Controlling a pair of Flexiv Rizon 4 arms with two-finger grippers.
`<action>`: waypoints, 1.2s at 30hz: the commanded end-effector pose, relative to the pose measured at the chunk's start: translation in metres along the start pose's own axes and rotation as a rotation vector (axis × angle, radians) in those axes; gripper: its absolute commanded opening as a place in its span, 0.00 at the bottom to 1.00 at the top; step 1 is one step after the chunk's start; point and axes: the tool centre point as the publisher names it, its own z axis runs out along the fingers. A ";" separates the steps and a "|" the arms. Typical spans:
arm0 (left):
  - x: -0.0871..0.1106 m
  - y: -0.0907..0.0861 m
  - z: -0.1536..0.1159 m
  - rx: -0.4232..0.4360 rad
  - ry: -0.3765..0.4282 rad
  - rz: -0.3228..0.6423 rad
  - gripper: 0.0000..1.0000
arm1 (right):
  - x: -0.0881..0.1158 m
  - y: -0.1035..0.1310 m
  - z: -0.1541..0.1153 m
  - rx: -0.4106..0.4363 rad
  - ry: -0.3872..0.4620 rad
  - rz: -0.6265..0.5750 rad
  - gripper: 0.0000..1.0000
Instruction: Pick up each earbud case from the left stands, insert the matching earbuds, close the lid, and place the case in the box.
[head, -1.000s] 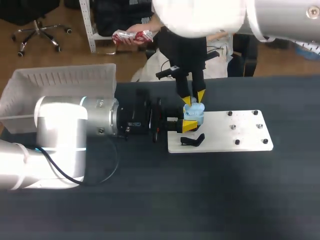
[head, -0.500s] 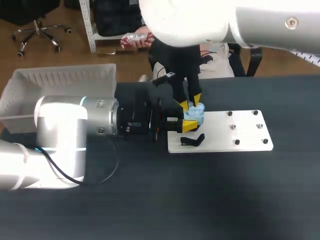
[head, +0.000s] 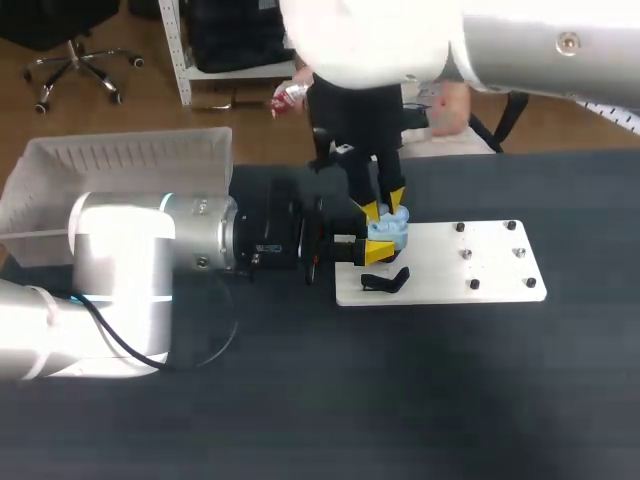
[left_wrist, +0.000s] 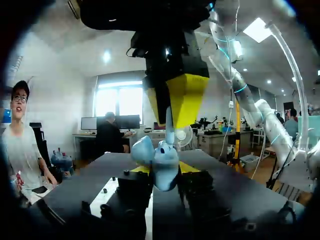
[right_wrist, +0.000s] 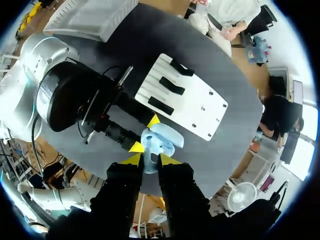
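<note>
A light blue earbud case (head: 388, 232) with its lid up is held over the left end of the white plate (head: 480, 275). My left gripper (head: 378, 250) comes in level from the left and is shut on the case's body (left_wrist: 160, 162). My right gripper (head: 385, 208) hangs straight down over the open case (right_wrist: 162, 137). It is shut on a light blue earbud (right_wrist: 149, 162), whose stem runs down from the yellow fingers (left_wrist: 182, 97) to the case's opening.
A black stand (head: 385, 280) sits on the plate just in front of the case, and two more black stands (right_wrist: 170, 85) show in the right wrist view. Small pegs (head: 490, 255) dot the plate's right half. A clear plastic box (head: 120, 180) stands at the back left.
My right gripper has come down slightly onto the case, and its arm has swung a little to the left. The left arm and the case have stayed put.
</note>
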 end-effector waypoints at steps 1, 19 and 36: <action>0.000 -0.001 0.001 -0.005 -0.001 0.002 0.00 | -0.003 -0.002 0.001 -0.004 0.005 -0.003 0.00; 0.000 -0.001 0.001 -0.005 -0.001 0.002 0.00 | -0.009 -0.003 0.009 -0.006 0.011 0.004 0.00; 0.000 -0.001 0.001 -0.005 -0.001 0.002 0.00 | -0.011 -0.004 0.013 -0.018 0.011 0.008 0.00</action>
